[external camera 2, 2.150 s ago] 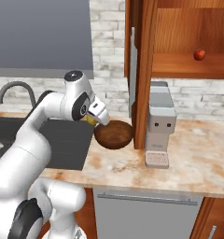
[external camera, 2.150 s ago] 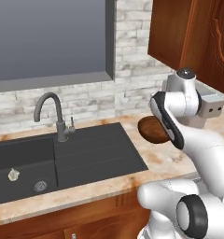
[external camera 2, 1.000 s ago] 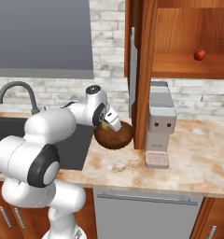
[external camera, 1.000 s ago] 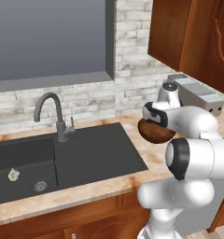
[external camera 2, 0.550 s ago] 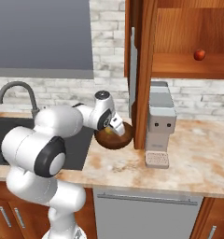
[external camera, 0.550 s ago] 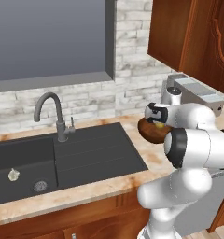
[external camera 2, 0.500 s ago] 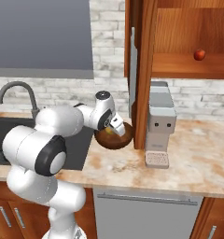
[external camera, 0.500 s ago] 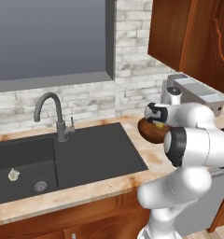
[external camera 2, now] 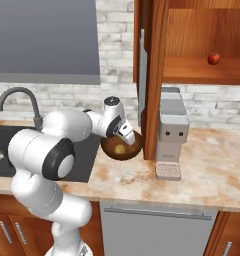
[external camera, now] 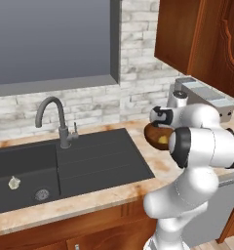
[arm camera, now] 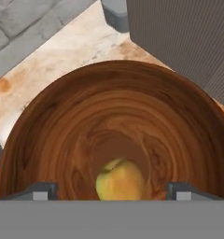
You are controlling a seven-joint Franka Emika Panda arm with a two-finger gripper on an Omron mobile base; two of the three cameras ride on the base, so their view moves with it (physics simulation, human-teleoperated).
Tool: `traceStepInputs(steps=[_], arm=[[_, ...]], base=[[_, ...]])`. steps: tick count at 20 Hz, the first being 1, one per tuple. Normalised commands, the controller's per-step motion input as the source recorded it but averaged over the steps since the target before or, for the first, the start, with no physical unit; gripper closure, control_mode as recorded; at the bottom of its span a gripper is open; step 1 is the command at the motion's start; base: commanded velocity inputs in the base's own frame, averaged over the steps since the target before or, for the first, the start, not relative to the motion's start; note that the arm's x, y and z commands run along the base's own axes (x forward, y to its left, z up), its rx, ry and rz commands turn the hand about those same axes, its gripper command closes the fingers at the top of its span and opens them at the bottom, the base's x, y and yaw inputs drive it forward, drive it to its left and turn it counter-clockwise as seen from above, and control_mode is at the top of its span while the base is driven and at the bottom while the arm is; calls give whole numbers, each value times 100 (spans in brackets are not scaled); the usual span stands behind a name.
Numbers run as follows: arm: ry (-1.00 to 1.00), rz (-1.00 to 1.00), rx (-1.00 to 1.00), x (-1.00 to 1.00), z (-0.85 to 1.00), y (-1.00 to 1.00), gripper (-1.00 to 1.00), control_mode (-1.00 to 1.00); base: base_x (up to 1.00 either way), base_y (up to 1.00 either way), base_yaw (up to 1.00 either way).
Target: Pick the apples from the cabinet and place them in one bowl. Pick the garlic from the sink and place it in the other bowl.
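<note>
My gripper (arm camera: 111, 191) hangs open just above the deep reddish-brown bowl (arm camera: 62, 121), its fingertips (arm camera: 39, 190) spread wide. The yellow-green apple (arm camera: 119, 181) lies loose on the bowl's bottom between them. That bowl (external camera 2: 108, 148) stands on the counter beside the sink (external camera: 89, 161), with the gripper (external camera 2: 126, 135) over it. The red apple (external camera 2: 213, 59) rests on the shelf of the cabinet (external camera 2: 192, 45). In the sink's basin lies the garlic (external camera: 13, 182). The other bowl is out of view.
A grey coffee machine (external camera 2: 171, 130) stands right of the bowl. The cabinet's open door (external camera 2: 151, 75) hangs just above and beside the bowl. A gooseneck tap (external camera: 53, 117) rises behind the sink. A round drain (external camera: 41, 194) sits near the garlic.
The jaws have spread wide and the yellow-green apple now lies free in the bowl. The arm has hardly moved.
</note>
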Motion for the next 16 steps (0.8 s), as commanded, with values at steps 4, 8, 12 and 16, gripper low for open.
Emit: traceStepInputs(steps=[4, 8, 12, 16], arm=[[1, -1, 0, 17, 0, 0, -100, -100], [0, -1, -1, 3, 41, 10, -100, -100], [0, 0, -2, -37, 59, 55, -100, -100], [-1, 3, -2, -66, 62, 42, -100, -100]], base=[[0, 0, 0], [0, 0, 0], [0, 0, 0], [0, 0, 0]])
